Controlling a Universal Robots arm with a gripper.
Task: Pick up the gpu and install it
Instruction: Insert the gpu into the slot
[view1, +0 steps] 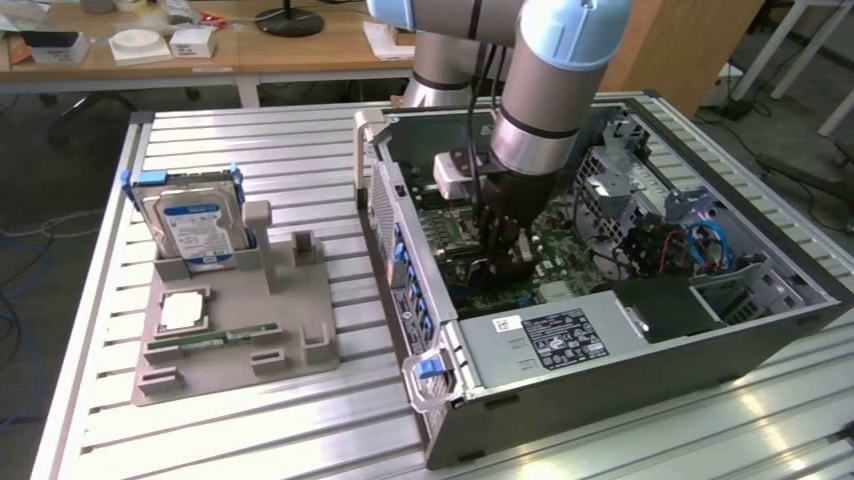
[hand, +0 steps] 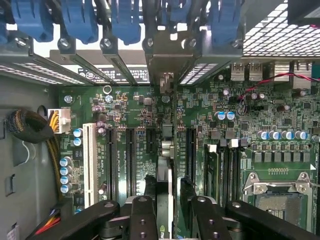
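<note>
Straddling one gpu edge-on over the motherboard, one tool, fingers released

A green motherboard sits in the grey case; blue-labelled silver hard drive stands near the slatted table's corner.

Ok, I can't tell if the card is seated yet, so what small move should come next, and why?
Probably a short, straight push toward the motherboard. The gpu stands edge-on over it, upright and in line with the slot ahead. Whether it is fully home does not show, so a gentle press seems safer than letting go.
</note>
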